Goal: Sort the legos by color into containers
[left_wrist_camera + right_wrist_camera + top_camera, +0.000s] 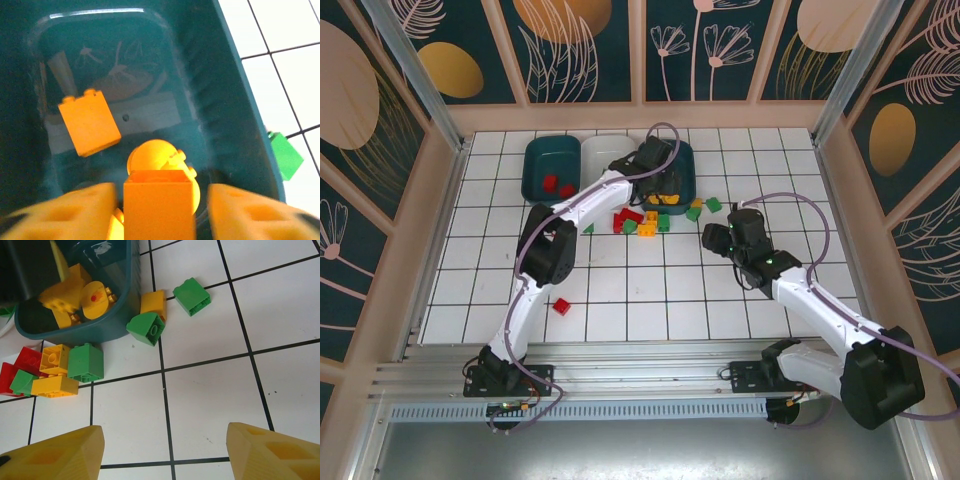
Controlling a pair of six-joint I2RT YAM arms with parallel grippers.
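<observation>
Three containers stand at the back: a teal tub [535,170] with red legos, a white tub [605,152], and a teal tub [686,168] with orange-yellow legos. My left gripper [660,188] hangs inside that right tub [235,125], open. An orange brick [159,205] sits between its fingers with a gap on each side. Below lie another orange brick [90,122] and a rounded orange piece [157,157]. My right gripper [715,238] is open and holds nothing, over a bare tile [210,400]. Ahead of it lie green legos [191,296] and an orange one [153,303].
A mixed pile of red, green and yellow legos [640,222] lies in front of the right tub, and green ones [713,205] lie to its right. One red lego [561,306] sits alone at the near left. Wooden walls bound the tiled floor.
</observation>
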